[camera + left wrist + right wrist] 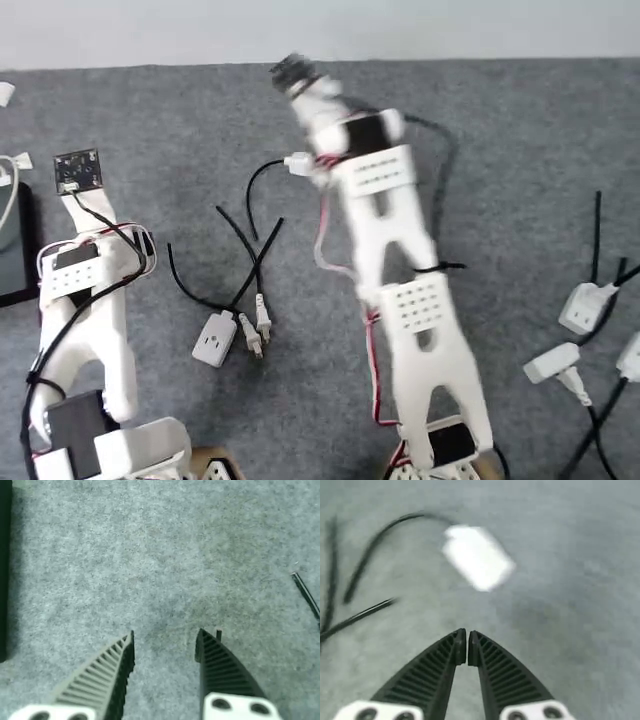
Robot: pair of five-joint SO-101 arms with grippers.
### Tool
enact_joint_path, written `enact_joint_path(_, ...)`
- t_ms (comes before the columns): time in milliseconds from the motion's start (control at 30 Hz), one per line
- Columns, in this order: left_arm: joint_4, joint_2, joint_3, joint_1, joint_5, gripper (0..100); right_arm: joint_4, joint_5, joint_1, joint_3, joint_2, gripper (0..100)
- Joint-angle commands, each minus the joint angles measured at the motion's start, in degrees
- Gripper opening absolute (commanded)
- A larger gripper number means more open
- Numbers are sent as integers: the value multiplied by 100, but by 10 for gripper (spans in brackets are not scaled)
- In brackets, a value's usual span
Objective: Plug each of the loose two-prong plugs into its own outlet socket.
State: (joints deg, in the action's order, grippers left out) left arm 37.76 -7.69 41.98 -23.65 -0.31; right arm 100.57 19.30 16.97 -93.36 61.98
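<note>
Holding the left gripper (165, 639) partly open above bare carpet (165, 550), pinching nothing, well to the left of the middle socket (213, 338) and farther back than it. Probably parking it there out of the way, judging by how far it sits from anything that could be plugged in.

Pressing the right gripper (467, 641) fully together, tips touching with nothing between them. Moving it near a white block (477, 556) on a black cord, apart from the tips and too smeared to tell plug from socket. Likely moving away from that block rather than grasping it, and needing to spread the fingers before taking hold of anything.

Leaving the two plugs (263, 322) loose on the carpet, just to the right of the middle socket. Resting them side by side, close to the socket but seated in nothing, so not yet doing any of the plugging.

Trailing their black cords (245, 245) away behind the middle socket, crossing one over another there. Probably risking a snag or a drag on one plug when lifting the other.

Stretching the right arm (400, 260) across the carpet to the right of the middle socket, between it and a cluster of more white sockets (585, 305) lying well off on that side. Blocking, by my reading, any straight path from the plugs to that cluster.

Sitting a black slab (15, 250) far to the left of the middle socket, beside the left arm (85, 310).
</note>
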Motion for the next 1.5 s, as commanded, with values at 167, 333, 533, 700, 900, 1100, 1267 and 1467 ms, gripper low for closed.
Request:
enact_joint_path(167, 53, -97, -31, 334, -211, 185, 277, -835, -1033, 510, -787, 8)
enact_joint_path(333, 9, -229, -48, 914, -721, 185, 277, -844, -1077, 1521, -1473, 8)
enact_joint_path(533, -554, -360, -127, 1512, -730, 188, 233, -879, -1059, 3736, -2870, 9)
enact_joint_path(700, 18, 431, -1349, 1969, -721, 189, -277, -897, -1358, 5714, -3380, 9)
enact_joint_path(900, 686, 1749, -2941, 2110, -1336, 189, -2079, -897, -1956, 8079, -3864, 9)
enact_joint_path(1100, 695, 2382, -3626, 2347, -1609, 189, -3741, -835, -1982, 9802, -4286, 9)
enact_joint_path(1267, 607, 2796, -3767, 2567, -1635, 189, -3873, -826, -1982, 9925, -4418, 9)
enact_joint_path(1467, 167, 3657, -4277, 2470, -1266, 184, -3855, -826, -1982, 9952, -4400, 9)
